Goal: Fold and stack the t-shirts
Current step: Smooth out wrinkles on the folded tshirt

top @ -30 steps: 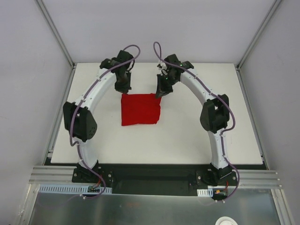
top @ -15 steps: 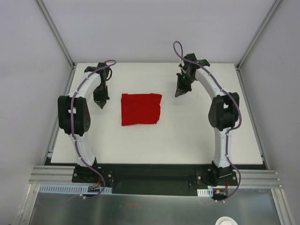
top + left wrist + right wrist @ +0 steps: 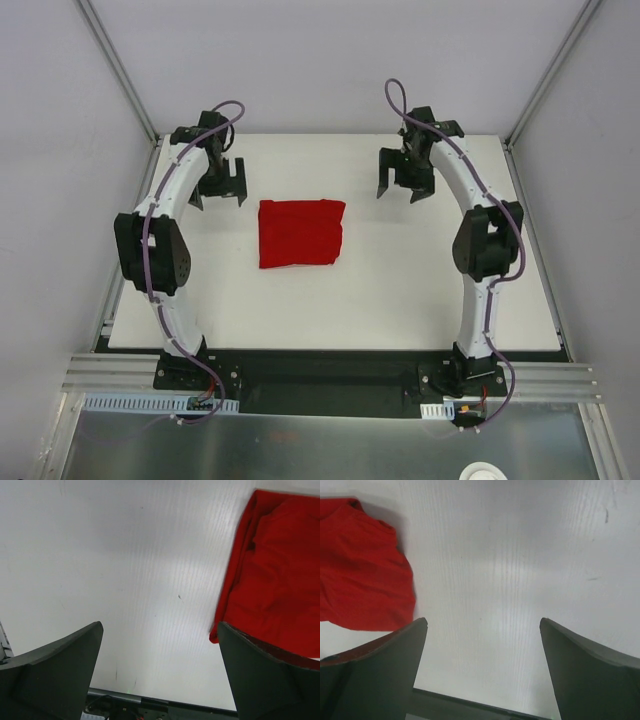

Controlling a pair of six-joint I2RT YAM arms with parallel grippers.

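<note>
Lying folded on the table (image 3: pixel 420 290), the red t-shirt (image 3: pixel 301 233) is flanked by the left gripper (image 3: pixel 218 197) and right gripper (image 3: pixel 400 193), both held spread wide.

No lettering, label, brand mark or number can be read in any of the three views. Nothing legible stands on the red t-shirt (image 3: pixel 301 233) or on the white table (image 3: pixel 400 290) beneath it.
</note>
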